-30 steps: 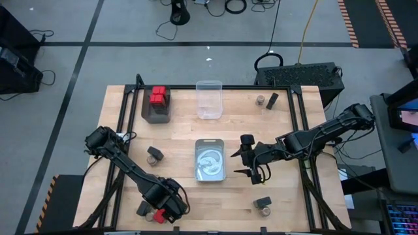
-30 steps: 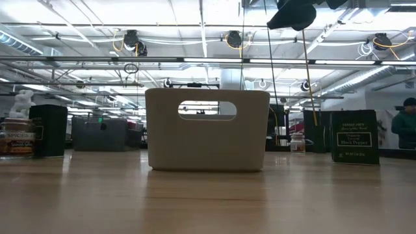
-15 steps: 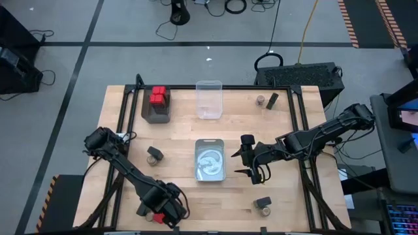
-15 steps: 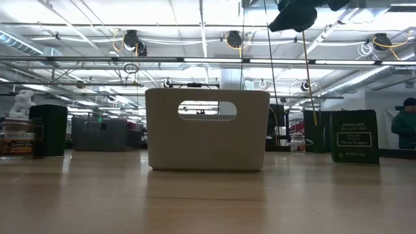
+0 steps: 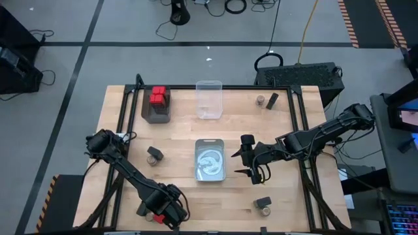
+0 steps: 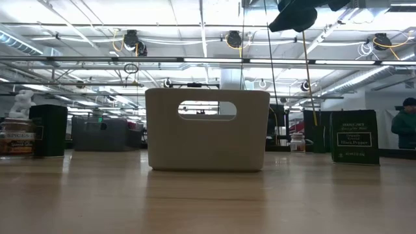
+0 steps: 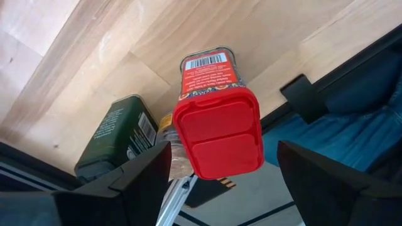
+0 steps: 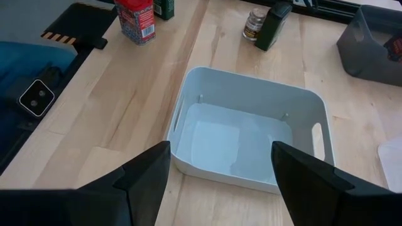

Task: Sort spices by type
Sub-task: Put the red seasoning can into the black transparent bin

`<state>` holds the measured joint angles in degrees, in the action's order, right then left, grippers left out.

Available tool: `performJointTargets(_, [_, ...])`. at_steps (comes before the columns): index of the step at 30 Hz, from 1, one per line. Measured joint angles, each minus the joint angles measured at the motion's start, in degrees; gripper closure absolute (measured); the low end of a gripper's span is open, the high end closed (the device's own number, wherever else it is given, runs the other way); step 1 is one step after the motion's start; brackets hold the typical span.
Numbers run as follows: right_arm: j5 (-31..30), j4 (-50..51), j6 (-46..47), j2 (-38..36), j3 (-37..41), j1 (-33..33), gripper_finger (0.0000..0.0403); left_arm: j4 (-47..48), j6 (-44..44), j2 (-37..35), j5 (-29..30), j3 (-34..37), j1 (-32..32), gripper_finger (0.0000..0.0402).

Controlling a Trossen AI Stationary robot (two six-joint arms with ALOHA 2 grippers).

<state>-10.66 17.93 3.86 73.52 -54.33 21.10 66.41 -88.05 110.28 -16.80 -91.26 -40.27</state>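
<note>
A red boxy spice point(image 7: 217, 135) stands upright on the table's near left corner, its red lid facing my left wrist camera. My left gripper point(image 7: 223, 150) point(image 5: 161, 210) hangs over it, pointing down and open, one finger on each side of the lid with a gap on both sides. A black boxy spice point(image 7: 119, 144) and a small round jar point(image 7: 166, 125) stand right beside the red one. My right gripper point(image 5: 251, 167) waits open above the table, right of the white bin point(image 5: 210, 160) point(image 8: 248, 129). Several red spices point(image 5: 158, 96) sit in a dark grey bin point(image 5: 157, 112) at the far left.
A clear plastic bin point(image 5: 209, 99) stands at the far middle. Pairs of one jar and one black box stand at the far right point(image 5: 266, 100), the left middle point(image 5: 155, 155) and the near right point(image 5: 263, 204). The table's near edge and its black frame point(image 7: 304, 97) lie close to the red spice.
</note>
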Motion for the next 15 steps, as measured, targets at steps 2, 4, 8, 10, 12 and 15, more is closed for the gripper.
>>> performJointTargets(2, [0.0,0.0,0.0,0.0,0.0,0.0,0.0145,0.0,0.0,0.0,0.1,0.0,0.0,0.0106])
performJointTargets(4, [0.0,0.0,0.0,0.0,0.0,0.0,0.0145,0.0,0.0,0.0,0.1,0.0,0.0,0.0107])
performJointTargets(8, [0.0,0.0,0.0,0.0,0.0,0.0,0.0145,0.0,0.0,0.0,1.0,0.0,0.0,0.0107])
performJointTargets(10, [0.0,0.0,0.0,0.0,0.0,0.0,0.0145,0.0,0.0,0.0,2.2,0.0,0.0,0.0107])
performJointTargets(12, [0.0,0.0,0.0,0.0,0.0,0.0,0.0145,0.0,0.0,0.0,3.3,0.0,0.0,0.0107])
performJointTargets(15, [0.0,0.0,0.0,0.0,0.0,0.0,0.0145,-0.1,0.0,0.0,3.5,0.0,0.0,0.0107])
